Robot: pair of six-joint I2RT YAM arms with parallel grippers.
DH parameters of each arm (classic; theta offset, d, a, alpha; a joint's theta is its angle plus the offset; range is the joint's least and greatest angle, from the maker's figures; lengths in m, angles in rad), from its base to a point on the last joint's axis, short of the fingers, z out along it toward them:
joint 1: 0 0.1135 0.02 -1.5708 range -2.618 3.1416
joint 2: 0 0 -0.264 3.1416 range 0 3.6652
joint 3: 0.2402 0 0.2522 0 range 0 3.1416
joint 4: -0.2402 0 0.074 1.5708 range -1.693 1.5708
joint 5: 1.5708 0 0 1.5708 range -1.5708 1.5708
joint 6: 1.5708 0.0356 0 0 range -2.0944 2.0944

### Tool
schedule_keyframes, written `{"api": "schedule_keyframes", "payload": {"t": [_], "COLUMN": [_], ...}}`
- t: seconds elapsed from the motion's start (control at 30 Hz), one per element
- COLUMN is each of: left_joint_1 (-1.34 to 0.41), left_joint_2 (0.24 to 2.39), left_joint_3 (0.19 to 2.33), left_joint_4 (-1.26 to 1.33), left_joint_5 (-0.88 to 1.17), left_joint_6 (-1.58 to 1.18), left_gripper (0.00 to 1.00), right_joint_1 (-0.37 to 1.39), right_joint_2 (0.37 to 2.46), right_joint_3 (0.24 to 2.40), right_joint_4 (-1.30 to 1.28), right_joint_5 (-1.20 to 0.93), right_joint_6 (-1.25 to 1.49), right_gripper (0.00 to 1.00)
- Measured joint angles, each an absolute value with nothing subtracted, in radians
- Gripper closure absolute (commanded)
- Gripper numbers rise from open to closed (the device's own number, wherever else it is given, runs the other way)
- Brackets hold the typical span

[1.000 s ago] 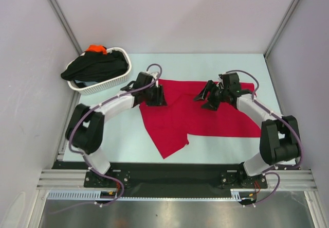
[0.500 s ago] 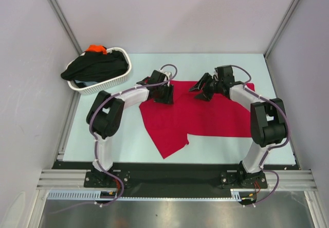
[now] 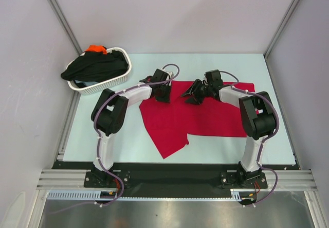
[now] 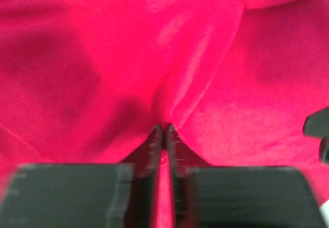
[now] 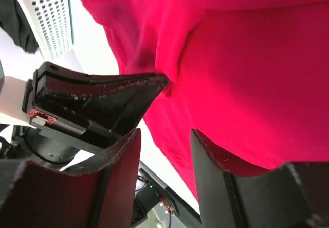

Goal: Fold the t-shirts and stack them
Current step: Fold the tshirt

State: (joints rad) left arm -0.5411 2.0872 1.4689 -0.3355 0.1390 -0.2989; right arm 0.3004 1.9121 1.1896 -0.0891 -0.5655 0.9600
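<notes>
Red t-shirt (image 3: 205,117) spread flat on the table (image 3: 123,135) from overhead, Sam. Both arms reach to its far edge, with the left gripper (image 3: 163,95) down on the cloth and the right gripper (image 3: 193,97) just beside it.

And off to the side, Jo?

White basket (image 3: 105,86) at the far left, a black shirt (image 3: 95,66) heaped in it, an orange shirt (image 3: 95,48) peeking out at the back. From up here I cannot tell how either pair of fingers stands.

The left wrist camera sorts that out. The fingers (image 4: 154,145) are pressed together on a raised pinch of red cloth, and creases fan out from the tips.

Right wrist camera now: its fingers (image 5: 121,171) stand apart over the red cloth, gripping nothing. Only this view shows the left gripper from the side, its pointed tips biting the fold, with the basket wall behind.
</notes>
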Motion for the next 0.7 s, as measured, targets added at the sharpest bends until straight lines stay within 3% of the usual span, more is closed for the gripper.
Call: {"api": "schedule_keyframes", "payload": {"t": [0.23,0.57,0.7], "left_joint_1": [-0.532,-0.489,-0.478], "left_joint_2": [2.113,2.146,2.174], "left_joint_3": [1.535,1.683,1.734], "left_joint_4": [-0.383,-0.437,-0.44], "left_joint_5": [0.089,0.055,0.051], "left_joint_6": [-0.286,-0.243,-0.231], "left_gripper": [1.0,1.0,1.0], "right_joint_1": [0.327,0.364,0.374], "right_joint_2": [1.935,2.007,2.035], "right_joint_3": [1.19,1.192,1.192], "right_joint_4": [-0.021,0.068,0.106], "right_joint_5": [-0.563,-0.537,-0.526], "right_joint_6": [1.021,1.106,1.134], "right_gripper": [0.53,0.82,0.85]}}
